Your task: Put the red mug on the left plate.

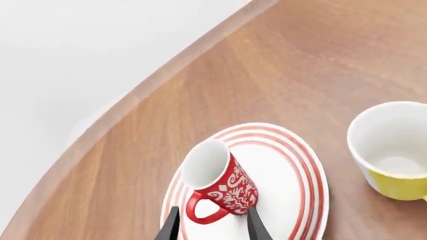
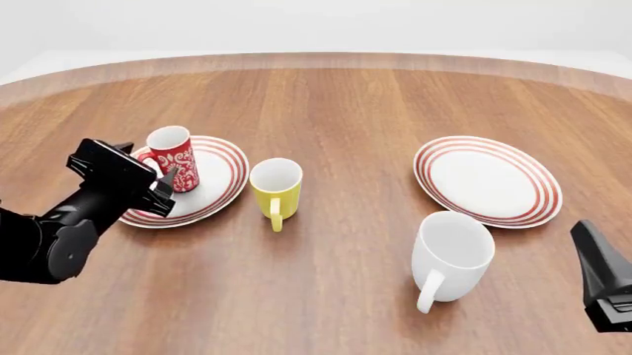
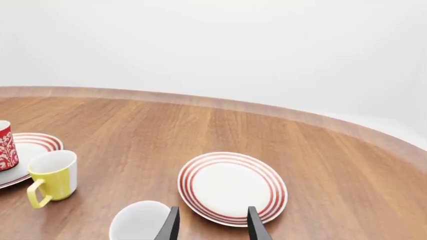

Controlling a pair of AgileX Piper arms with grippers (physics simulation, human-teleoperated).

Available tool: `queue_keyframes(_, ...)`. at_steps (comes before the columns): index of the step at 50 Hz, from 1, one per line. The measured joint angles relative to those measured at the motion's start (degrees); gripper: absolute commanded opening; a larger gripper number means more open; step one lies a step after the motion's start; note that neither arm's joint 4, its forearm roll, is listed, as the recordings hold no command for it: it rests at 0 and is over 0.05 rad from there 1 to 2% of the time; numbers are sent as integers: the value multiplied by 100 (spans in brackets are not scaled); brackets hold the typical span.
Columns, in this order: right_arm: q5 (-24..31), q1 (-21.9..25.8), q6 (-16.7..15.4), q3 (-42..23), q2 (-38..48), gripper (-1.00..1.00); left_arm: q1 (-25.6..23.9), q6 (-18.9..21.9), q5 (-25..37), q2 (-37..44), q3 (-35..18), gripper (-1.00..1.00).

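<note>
The red mug (image 2: pixel 175 158) with a white floral pattern stands upright on the left plate (image 2: pixel 223 177), toward that plate's left side. In the left wrist view the mug (image 1: pixel 223 184) sits on the plate (image 1: pixel 288 175) with its handle toward the camera, between my fingertips. My left gripper (image 2: pixel 165 191) is open just in front of the mug, its fingers (image 1: pixel 256 226) set either side of the handle and apart from the mug. My right gripper (image 2: pixel 590 248) is open and empty at the near right, also shown in the right wrist view (image 3: pixel 212 226).
A yellow mug (image 2: pixel 275 185) stands just right of the left plate. A larger white mug (image 2: pixel 452 255) stands near the front right. The right plate (image 2: pixel 487 180) lies behind it. The table's curved edge (image 1: pixel 127 102) runs close by on the left.
</note>
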Motion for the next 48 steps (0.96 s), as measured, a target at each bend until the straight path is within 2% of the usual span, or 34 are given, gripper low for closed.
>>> queue_keyframes(23, -5, 19, -10, 3, 0, 100, -530, -170, 245, -775, 352, 100)
queue_keyframes(30, 1, 19, -2, 1, 0, 100, -868, -339, 440, -1245, 499, 100)
queue_keyframes(35, -1, 8, 2, 2, 0, 100, -1250, -589, 747, -1888, 640, 100)
queue_keyframes(40, -41, -12, -35, -6, 0, 100, -1762, -1022, 1281, -2853, 785, 100)
queue_keyframes(48, -360, -133, -489, -19, -1, 100, -2831, -2550, 2724, -5184, 971, 100)
